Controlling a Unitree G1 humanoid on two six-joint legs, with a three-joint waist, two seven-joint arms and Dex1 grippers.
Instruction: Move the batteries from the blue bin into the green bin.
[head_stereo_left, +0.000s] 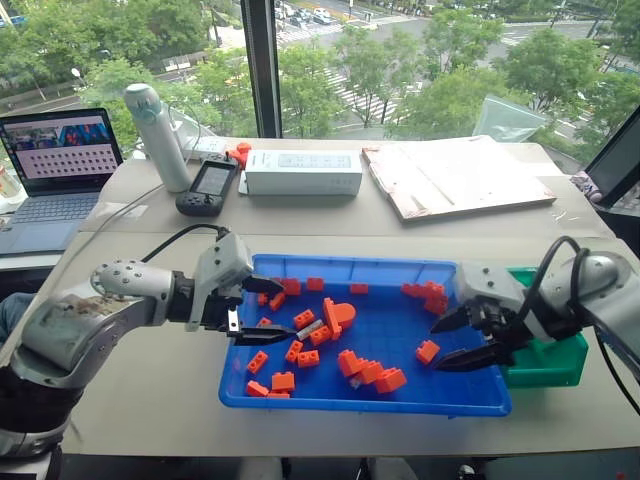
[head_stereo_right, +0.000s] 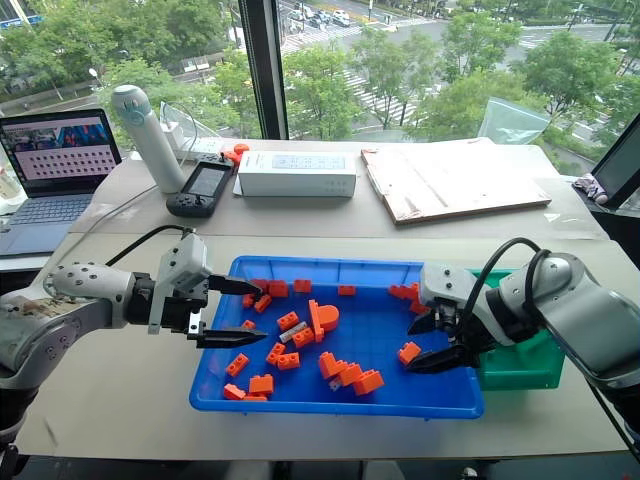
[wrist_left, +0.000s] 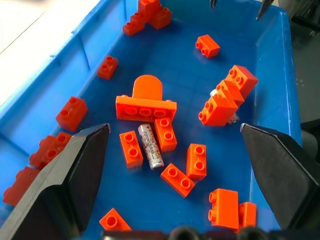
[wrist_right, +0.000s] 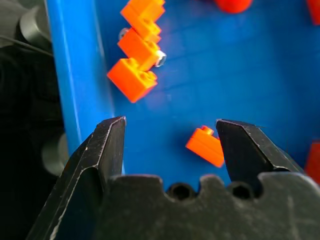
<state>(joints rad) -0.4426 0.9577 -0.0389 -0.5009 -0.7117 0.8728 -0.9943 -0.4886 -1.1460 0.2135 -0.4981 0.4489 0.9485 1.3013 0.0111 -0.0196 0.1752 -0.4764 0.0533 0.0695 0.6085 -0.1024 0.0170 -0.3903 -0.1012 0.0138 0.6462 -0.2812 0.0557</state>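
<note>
Left wrist view is showing a battery (wrist_left: 151, 146) lying among orange bricks (wrist_left: 145, 107) in the blue bin (head_stereo_left: 480, 402). Both pincers are hanging over it with jaws apart, gripping nothing: left pincer (head_stereo_left: 252, 311), right pincer (head_stereo_left: 458, 339). Beside its right end, the green bin (head_stereo_left: 548, 362) is sitting on the tabletop (head_stereo_left: 140, 400).

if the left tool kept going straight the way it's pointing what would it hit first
Most likely the battery lying among the orange bricks on the floor of the blue bin. It sits about midway between the open left tool fingers, though depth is unclear and a neighbouring brick could touch first.
</note>
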